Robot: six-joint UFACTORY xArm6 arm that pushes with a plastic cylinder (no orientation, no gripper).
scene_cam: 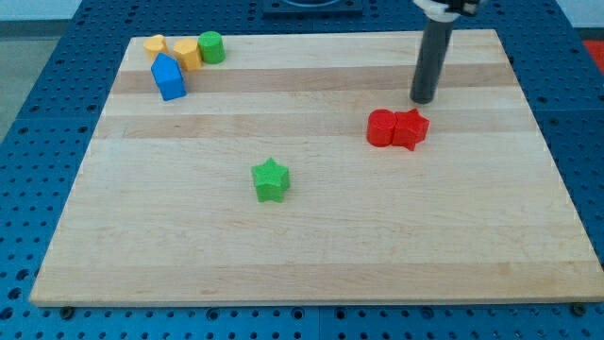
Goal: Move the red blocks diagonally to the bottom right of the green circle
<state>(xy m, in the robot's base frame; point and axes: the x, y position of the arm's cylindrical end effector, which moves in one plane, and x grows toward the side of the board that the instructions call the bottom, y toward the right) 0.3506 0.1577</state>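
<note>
Landmark: green star block, standing alone on the wooden table, left of centre. Toward the view's top left of the star, well apart: blue block, shaped like a small house. Just above the blue block, two yellow blocks, and, side by side. Beneath the table: blue perforated surface.

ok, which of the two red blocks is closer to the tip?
The right-hand red block, the star-like one. My tip sits just above it toward the view's top; the rounder red block lies further to the view's left.
</note>
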